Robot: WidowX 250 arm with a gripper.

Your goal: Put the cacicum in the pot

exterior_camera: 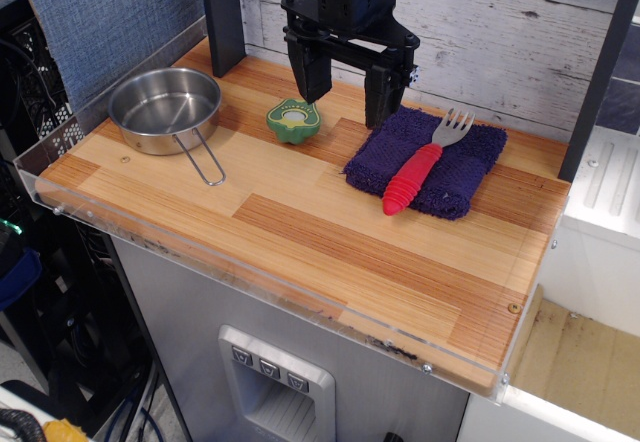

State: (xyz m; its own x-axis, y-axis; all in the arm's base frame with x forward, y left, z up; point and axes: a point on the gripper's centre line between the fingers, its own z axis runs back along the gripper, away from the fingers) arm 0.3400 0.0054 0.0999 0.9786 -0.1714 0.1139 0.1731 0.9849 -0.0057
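The gripper point(345, 90) hangs above the back of the wooden table point(300, 232) with its two black fingers point(310, 72) spread apart, holding nothing. Just below and left of it, the green pepper point(293, 120) lies on the table, pale face up. Further left stands the steel pot point(165, 110), apart from the pepper. On the right, a red-handled fork point(420, 167) rests on a dark blue towel point(430, 157).
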